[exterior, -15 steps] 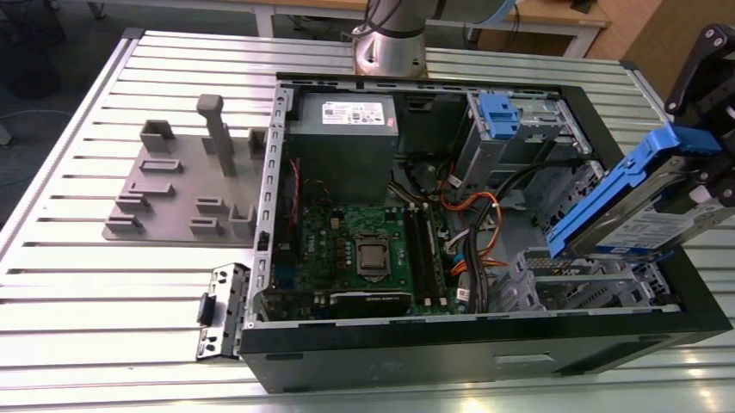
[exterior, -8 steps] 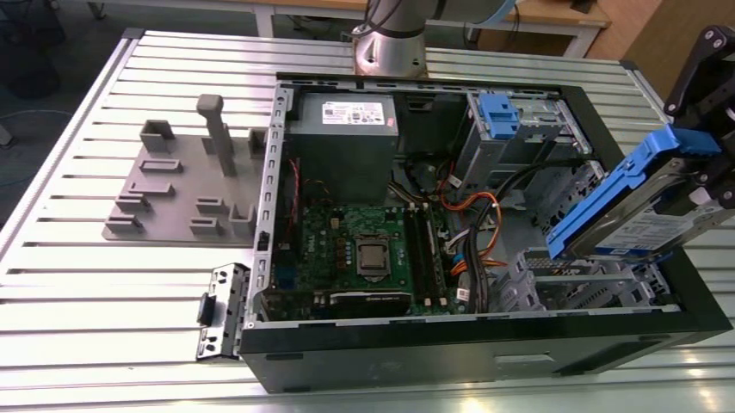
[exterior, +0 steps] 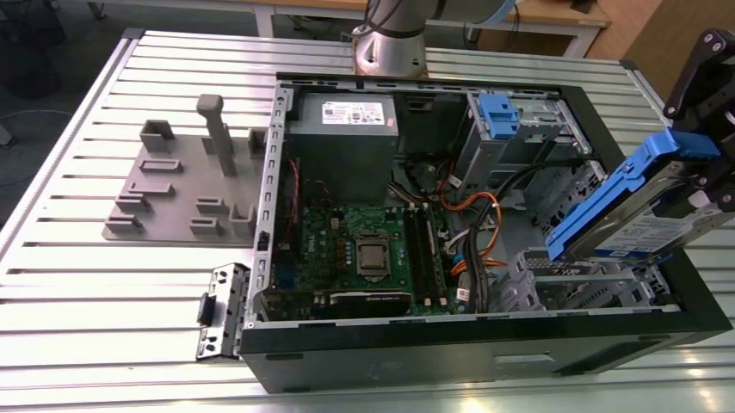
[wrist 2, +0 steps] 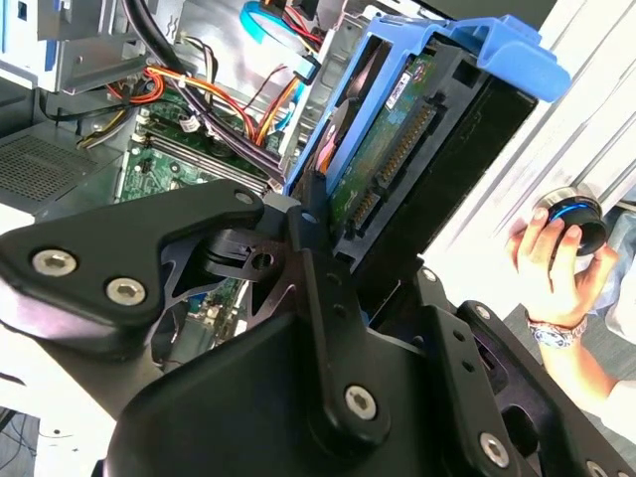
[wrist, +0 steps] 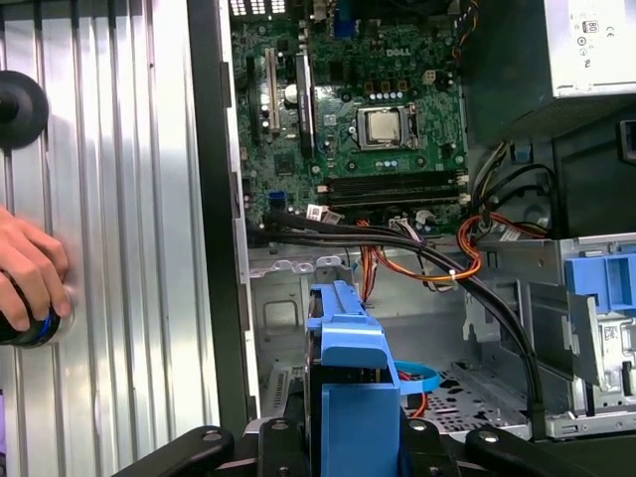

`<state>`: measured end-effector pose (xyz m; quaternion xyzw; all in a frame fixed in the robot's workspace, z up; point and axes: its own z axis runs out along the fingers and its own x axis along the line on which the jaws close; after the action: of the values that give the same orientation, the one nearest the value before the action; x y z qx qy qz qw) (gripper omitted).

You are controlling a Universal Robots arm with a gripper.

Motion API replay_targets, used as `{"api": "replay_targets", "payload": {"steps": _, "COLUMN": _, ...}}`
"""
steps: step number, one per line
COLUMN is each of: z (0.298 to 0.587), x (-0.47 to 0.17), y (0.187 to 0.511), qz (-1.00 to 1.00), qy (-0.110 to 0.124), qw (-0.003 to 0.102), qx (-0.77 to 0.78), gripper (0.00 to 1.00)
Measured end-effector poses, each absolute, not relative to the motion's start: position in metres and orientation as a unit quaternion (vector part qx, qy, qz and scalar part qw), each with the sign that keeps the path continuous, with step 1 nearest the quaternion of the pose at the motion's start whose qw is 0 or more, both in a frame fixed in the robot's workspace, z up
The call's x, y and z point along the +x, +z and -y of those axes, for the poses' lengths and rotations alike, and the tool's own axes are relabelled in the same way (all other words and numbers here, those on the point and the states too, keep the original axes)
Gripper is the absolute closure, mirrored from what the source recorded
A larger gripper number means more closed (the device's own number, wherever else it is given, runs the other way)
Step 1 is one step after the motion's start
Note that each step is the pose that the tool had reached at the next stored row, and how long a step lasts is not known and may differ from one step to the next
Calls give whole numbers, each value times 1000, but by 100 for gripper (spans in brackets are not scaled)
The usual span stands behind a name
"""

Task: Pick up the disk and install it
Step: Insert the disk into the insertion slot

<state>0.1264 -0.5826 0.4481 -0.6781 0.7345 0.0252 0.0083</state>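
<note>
1. Pickup looks done: gripper grips the disk, which hangs tilted over the open computer case, at its three o'clock side in the exterior view.
2. Installing is left, I judge: the disk sits in no bay yet.
3. Print on the disk's label and the power supply sticker is too small to read.

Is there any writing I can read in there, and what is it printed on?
On the power supply, a white sticker: print too small to read.
On the disk, a label: print too small to read.
On the motherboard, white markings: "DELL".
Nothing else to quote.
</note>
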Motion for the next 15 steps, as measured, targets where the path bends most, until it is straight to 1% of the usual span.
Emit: {"api": "replay_targets", "payload": {"steps": 15, "z": 585, "x": 125, "y": 436, "qz": -732, "qy": 25, "qw": 8, "qx": -681, "gripper": 64}}
